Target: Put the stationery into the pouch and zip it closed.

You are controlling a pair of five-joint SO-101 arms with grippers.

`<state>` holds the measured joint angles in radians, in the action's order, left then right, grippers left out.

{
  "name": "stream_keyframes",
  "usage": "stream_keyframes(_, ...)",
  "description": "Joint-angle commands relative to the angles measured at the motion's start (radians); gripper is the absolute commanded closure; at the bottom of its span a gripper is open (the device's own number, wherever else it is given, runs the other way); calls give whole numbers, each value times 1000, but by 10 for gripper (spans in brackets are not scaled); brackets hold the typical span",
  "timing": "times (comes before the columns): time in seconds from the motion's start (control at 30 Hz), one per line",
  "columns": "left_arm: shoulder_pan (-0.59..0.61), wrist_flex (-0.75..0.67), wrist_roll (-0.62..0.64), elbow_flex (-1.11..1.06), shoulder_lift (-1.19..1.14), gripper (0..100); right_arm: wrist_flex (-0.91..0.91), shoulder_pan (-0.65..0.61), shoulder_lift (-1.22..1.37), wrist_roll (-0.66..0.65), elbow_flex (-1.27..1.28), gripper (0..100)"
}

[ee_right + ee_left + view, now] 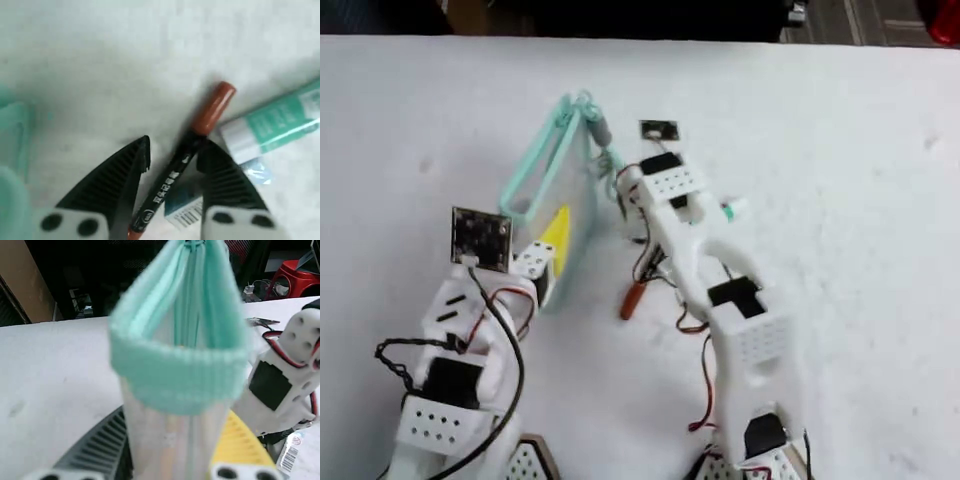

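While pinching floppy pouch upright with left gripper fingers, centre-left of high view, hold mouth open. Astride marker on worktop with right gripper fingers spread: probably light, stiff, slick; take mid-barrel.

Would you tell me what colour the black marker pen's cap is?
Reddish-brown; the black marker pen's cap shows best in the right wrist view.

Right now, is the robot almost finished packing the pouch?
Not yet. Done: the pouch is unzipped, and the left gripper holds it open. In hand: the right gripper is open around the pen on the table. Left: the pen and the green-and-white stick go in, then zipping.
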<state>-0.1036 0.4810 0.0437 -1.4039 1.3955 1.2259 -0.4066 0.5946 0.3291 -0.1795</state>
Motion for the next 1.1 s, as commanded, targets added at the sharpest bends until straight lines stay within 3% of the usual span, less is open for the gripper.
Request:
stream_keyframes(0.0,-7,-17,5,6,16,806,-24,18,16,-2,-29,907)
stream_keyframes(0.13,-8,-17,5,6,16,806,-28,30,13,-3,-31,983)
stream_keyframes(0.33,-8,-17,5,6,16,806,44,56,-33,-83,-124,981)
stream_keyframes(0.7,-8,-17,8,6,16,805,286,110,-509,-89,-330,981)
stream_keyframes(0.9,-10,-15,8,6,16,805,255,104,-757,-189,-394,981)
stream_keyframes(1.07,-27,-15,6,6,16,805,94,64,-906,-198,-419,981)
